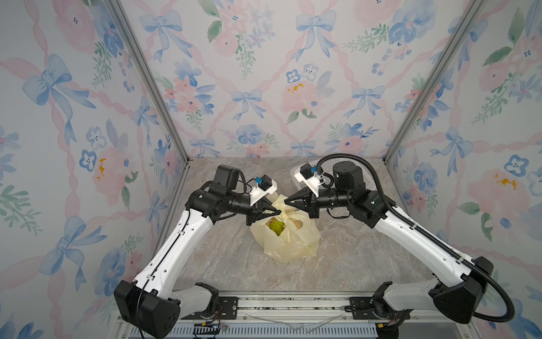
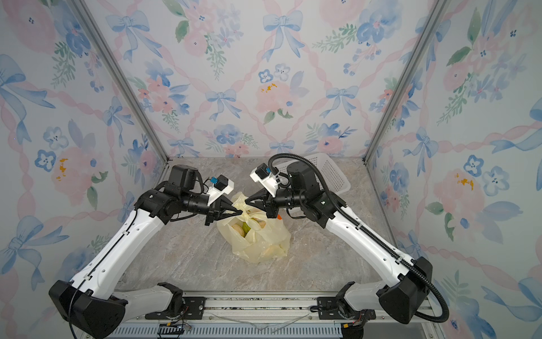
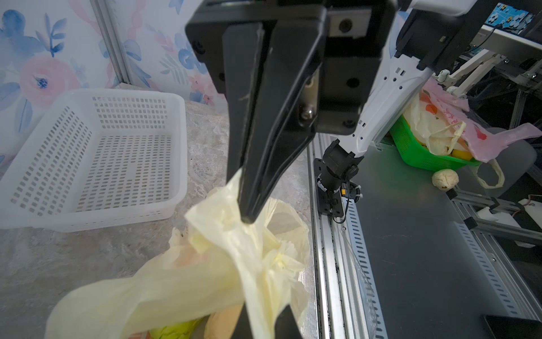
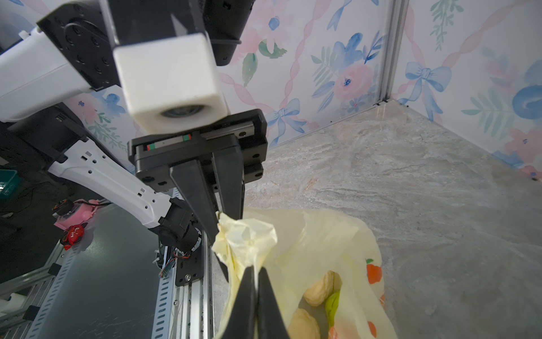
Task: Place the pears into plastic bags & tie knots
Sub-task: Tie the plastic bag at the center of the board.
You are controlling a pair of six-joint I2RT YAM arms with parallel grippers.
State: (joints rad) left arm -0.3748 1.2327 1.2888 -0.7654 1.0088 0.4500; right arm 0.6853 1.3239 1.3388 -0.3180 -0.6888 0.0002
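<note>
Grey worktop (image 1: 366,258), bag (image 1: 289,243) in the middle with pears (image 1: 277,226) inside. With left jaws and right jaws each pinched on handles (image 3: 217,211), pull slow and level to tie tight.

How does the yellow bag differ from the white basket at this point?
The bag is thin, crumpled, pale yellow film; the basket is stiff, white and perforated. The bag holds pears; the basket looks empty. The bag sits mid-table, with the left gripper and right gripper each shut on its top; the basket stands untouched at the back, behind the right arm. Both rest on the table.
</note>
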